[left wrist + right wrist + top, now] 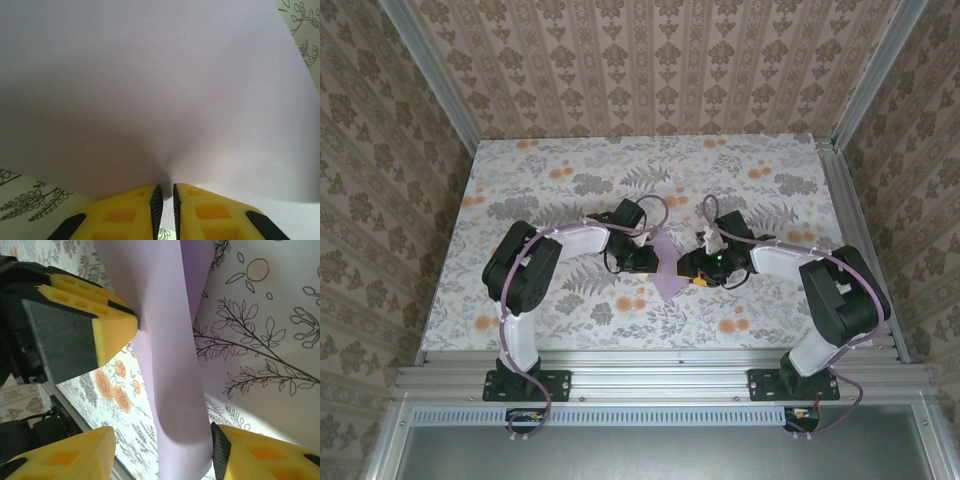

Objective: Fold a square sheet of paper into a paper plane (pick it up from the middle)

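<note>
Top external: both arms reach inward over the floral table (570, 180) and meet near its middle. The lilac sheet (667, 280) sits between the two grippers, raised on edge rather than lying flat, with a point toward the near side. The left gripper (648, 258) is at its left face and the right gripper (690, 268) at its right.

Left wrist: the left gripper (165, 197) has its yellow jaws almost together, pinching the sheet (150, 90) at a small pucker just ahead of the tips. The paper billows up from there. Table pattern (30, 200) shows at the lower left corner.

Right wrist: the right gripper (162, 440) stands open, its jaws straddling the sheet (170, 340), which runs as a curved strip from far to near. The dark pad (220, 450) on the right is just beside the paper's edge; the other finger is clear of it. The left gripper (127, 322) comes in from the upper left, tips on the strip.
</note>
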`<state>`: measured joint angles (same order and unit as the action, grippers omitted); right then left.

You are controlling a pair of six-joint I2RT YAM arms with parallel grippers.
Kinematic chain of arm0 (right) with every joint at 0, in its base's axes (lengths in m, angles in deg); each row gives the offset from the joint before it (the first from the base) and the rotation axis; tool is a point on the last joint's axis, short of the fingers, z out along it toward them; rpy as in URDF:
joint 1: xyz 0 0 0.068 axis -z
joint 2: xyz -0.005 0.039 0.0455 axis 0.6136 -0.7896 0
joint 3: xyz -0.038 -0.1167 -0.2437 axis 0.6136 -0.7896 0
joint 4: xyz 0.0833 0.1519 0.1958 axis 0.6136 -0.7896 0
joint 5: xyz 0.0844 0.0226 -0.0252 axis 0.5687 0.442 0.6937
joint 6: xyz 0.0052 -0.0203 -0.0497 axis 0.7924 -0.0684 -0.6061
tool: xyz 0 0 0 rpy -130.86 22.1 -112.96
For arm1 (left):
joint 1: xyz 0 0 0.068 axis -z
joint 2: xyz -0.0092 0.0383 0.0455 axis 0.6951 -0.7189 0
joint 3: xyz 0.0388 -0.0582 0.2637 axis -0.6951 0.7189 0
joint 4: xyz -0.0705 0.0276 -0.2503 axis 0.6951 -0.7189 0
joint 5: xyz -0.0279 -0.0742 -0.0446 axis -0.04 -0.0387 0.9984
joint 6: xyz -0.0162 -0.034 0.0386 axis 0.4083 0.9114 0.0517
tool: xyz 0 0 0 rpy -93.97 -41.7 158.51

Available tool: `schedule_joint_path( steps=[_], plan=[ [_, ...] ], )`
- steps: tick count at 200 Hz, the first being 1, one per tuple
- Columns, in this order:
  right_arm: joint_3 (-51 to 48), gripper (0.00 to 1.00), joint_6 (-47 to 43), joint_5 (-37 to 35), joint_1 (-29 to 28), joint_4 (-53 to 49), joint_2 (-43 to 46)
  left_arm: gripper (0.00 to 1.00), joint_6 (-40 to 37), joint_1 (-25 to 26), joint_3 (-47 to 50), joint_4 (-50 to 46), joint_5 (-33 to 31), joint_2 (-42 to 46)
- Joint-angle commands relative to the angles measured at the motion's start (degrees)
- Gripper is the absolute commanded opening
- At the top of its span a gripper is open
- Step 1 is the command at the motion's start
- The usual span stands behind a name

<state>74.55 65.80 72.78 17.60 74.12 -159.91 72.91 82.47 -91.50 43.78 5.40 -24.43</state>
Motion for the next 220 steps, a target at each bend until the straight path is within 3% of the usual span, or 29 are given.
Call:
schedule_joint_path(
  steps=[1,116,220],
  plan=[
    [-1.8,0.55,1.48,3.27,1.32,1.66,2.65,0.19,-1.61,-0.38,2.83,-3.7,-3.12,-3.57],
    [-4.09,0.46,3.58,7.24,3.8,4.86,4.29,0.19,-2.26,-0.47,2.54,-4.63,-3.29,-3.13],
    [-5.86,0.45,8.27,14.08,3.85,13.86,0.64,0.18,-2.77,-0.47,1.83,-5.34,-3.12,-3.62]
  ],
)
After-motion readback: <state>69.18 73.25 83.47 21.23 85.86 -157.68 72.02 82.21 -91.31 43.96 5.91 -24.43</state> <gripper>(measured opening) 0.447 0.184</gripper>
